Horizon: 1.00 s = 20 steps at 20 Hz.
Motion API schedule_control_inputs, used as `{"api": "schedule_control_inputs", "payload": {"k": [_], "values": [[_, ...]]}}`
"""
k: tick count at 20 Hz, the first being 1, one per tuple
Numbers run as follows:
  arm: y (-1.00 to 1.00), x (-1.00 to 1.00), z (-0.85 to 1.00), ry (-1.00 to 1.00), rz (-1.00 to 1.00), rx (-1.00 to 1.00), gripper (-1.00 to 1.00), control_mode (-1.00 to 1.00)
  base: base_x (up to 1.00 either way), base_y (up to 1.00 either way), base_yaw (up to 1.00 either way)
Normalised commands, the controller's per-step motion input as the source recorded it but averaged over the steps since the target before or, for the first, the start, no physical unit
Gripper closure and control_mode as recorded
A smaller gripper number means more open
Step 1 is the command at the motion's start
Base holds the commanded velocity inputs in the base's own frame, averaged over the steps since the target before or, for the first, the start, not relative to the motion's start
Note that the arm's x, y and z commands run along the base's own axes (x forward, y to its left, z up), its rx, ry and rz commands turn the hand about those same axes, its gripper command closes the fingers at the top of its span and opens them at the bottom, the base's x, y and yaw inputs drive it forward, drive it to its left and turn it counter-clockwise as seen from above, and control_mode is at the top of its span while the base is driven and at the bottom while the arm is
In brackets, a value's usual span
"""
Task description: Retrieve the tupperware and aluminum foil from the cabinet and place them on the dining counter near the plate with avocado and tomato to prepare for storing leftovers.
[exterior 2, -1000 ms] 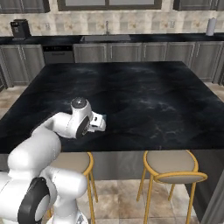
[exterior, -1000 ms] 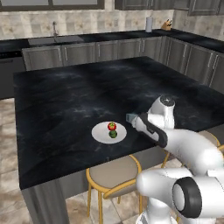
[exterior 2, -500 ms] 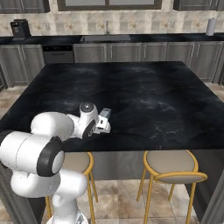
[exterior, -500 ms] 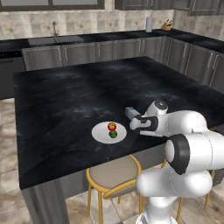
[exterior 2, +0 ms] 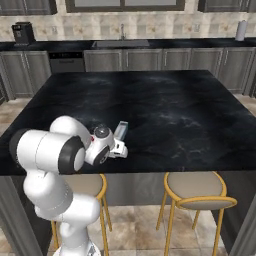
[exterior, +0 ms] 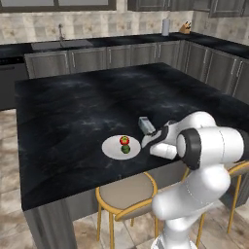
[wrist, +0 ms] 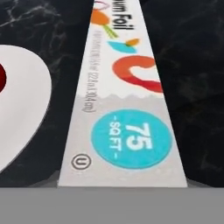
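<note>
The aluminum foil [exterior: 144, 125] is a long pale box with a teal "75 SQ FT" disc and a red mark [wrist: 127, 109]. It lies low over the black marble dining counter [exterior: 73, 112], just right of the plate with avocado and tomato [exterior: 113, 148]. My gripper [exterior: 150, 133] is shut on the box's near end, with the hand held flat close to the countertop. In the right base view the foil box [exterior 2: 120, 131] juts out beyond the gripper [exterior 2: 119, 142]. The hand view has the plate's white rim [wrist: 22, 100] to the box's left. The tupperware and the cabinet are out of view.
Yellow-framed stools [exterior: 129, 192] [exterior 2: 192, 187] stand under the counter's near edge. Behind the island runs a black counter with a sink [exterior: 63, 44], a paper towel roll [exterior: 166, 26] and a coffee machine [exterior 2: 22, 32]. Bare marble [exterior 2: 175, 110] stretches right of the box.
The arm's elbow has risen. The hand carried the foil box lower and a little nearer the plate. The plate has not moved.
</note>
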Motion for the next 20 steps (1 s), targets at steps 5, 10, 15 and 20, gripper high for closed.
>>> {"api": "schedule_control_inputs", "payload": {"k": [5,10,15,20], "values": [[0.00,-0.29,0.29,-0.02,0.00,0.00,-1.00,-1.00,0.00,0.00,0.00],[0.00,-0.48,0.77,-0.20,0.00,0.00,-1.00,-1.00,0.00,0.00,0.00],[0.00,-0.39,1.00,-0.24,0.00,0.00,-1.00,-1.00,0.00,0.00,0.00],[0.00,-0.55,1.00,-0.08,0.00,-0.01,-1.00,-1.00,0.00,0.00,0.00]]}}
